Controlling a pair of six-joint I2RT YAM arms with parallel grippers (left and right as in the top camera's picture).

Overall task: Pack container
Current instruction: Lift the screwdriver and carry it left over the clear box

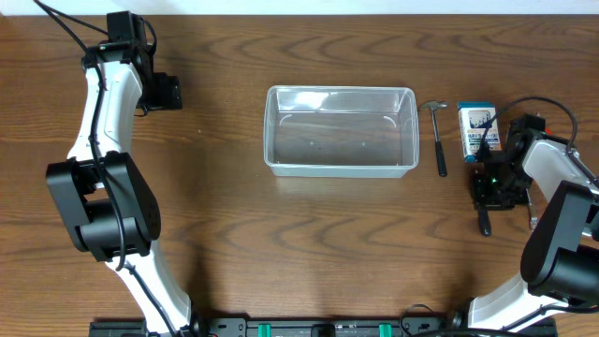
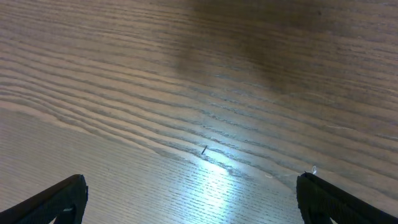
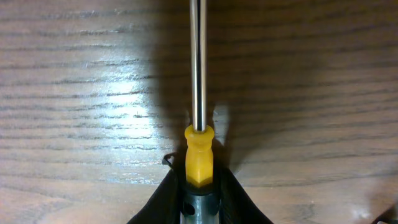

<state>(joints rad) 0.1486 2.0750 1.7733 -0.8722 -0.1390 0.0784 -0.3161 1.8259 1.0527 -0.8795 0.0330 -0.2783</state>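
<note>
Container [image 1: 341,140] sits empty at frame centre, hammer [image 1: 438,140] just right of it, small box [image 1: 478,129] beyond. Right gripper [image 3: 199,180] at right edge, fingers clenched on screwdriver [image 3: 199,74] at yellow collar. I'd check grip is centred, lift straight before swinging left, clear hammer and rim, lay it flat inside. Left gripper [image 1: 167,92] upper left, spread wide, holding nothing.

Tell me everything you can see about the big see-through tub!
The container is a clear, colourless plastic tub, rectangular with rounded corners and a rim. It sits upright with its top open, in the middle of the table, and it looks empty. Only the table touches it. A small hammer lies just to its right, not touching.
</note>
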